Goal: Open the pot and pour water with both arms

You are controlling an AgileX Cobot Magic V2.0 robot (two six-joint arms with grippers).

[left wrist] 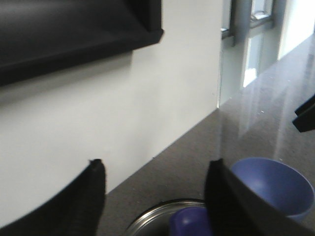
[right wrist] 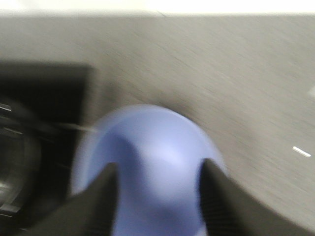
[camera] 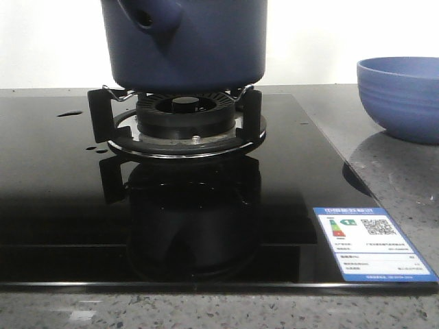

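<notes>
Black glass hob (camera: 62,226), energy label (camera: 370,243) unreadable, pot (camera: 185,41) above.

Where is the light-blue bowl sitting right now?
In the front view the bowl sits on the grey counter at the far right, off the black cooktop, right of the pot on the burner.

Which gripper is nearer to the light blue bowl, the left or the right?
Right. The right gripper hangs just above the bowl, jaws open. The left gripper sees the bowl farther off, beyond a steel rim.
</notes>
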